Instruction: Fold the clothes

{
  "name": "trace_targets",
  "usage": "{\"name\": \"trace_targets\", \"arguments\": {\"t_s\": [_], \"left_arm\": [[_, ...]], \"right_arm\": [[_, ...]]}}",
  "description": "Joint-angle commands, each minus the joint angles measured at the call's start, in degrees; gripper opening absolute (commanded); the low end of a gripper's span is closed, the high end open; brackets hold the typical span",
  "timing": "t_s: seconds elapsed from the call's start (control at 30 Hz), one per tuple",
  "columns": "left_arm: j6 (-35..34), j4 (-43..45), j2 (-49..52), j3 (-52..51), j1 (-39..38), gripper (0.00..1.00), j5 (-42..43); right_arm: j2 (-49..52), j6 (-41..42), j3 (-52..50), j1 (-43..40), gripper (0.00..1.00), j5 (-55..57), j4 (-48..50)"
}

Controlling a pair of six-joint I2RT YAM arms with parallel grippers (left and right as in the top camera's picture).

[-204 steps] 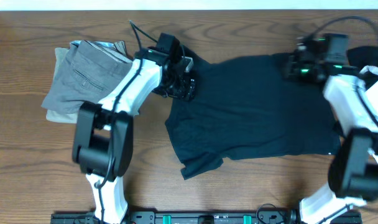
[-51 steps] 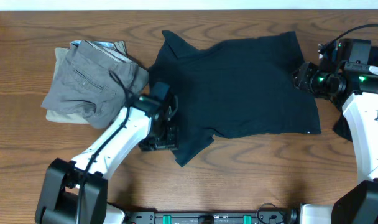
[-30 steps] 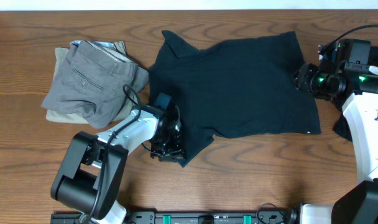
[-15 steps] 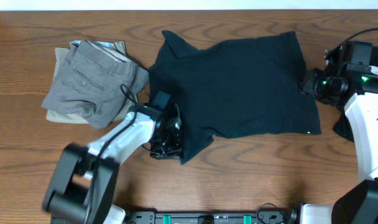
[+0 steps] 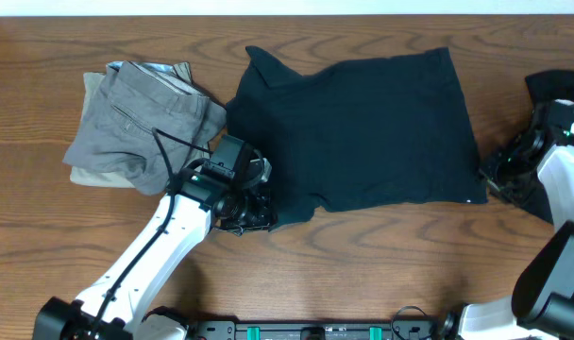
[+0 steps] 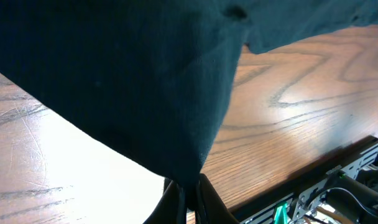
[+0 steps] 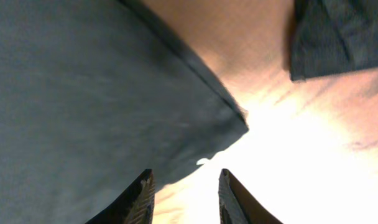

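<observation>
Black cotton covers the middle of the wooden surface (image 5: 381, 264): a black T-shirt (image 5: 362, 123) lies spread flat, one sleeve pointing to the far edge and its straight hem towards the right arm. At the near-left corner of the shirt the left claw (image 5: 259, 210) is clamped tight on the cloth. The left wrist view shows its jaws pressed together on a pinch of the black fabric, which rises from the grip in a broad dark fold above bare wood.

The right claw (image 5: 495, 175) moves low above the surface just beside the shirt's near-right hem corner. In the right wrist view its two fingers (image 7: 141, 198) stand narrowly apart with nothing between them, and the hem corner of the T-shirt (image 7: 235, 124) lies just ahead of the gap, flat on the wood.

Left of the shirt is a folded pile: grey trousers (image 5: 136, 113) on top, a back pocket showing, with a khaki piece (image 5: 91, 176) peeping out underneath. The pile's right edge is just beside the shirt's shoulder. At the far right edge a dark garment (image 5: 554, 85) lies partly behind the right arm, apart from the T-shirt.
</observation>
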Motion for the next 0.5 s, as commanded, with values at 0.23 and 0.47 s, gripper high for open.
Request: {"name": "trace_targets", "arguments": {"t_s": [0.23,0.47], "left_arm": [[-0.7,-0.5,-2.1,0.8,0.0,0.08,-0.4],[-1.0,-0.5,-2.1,0.8,0.0,0.08,-0.4]], "right_arm": [[5.6,3.5,-7.4,-1.5,0.47,-4.5,11.3],[8.6,5.8,-9.9,-1.5,0.46,-4.3,14.2]]}}
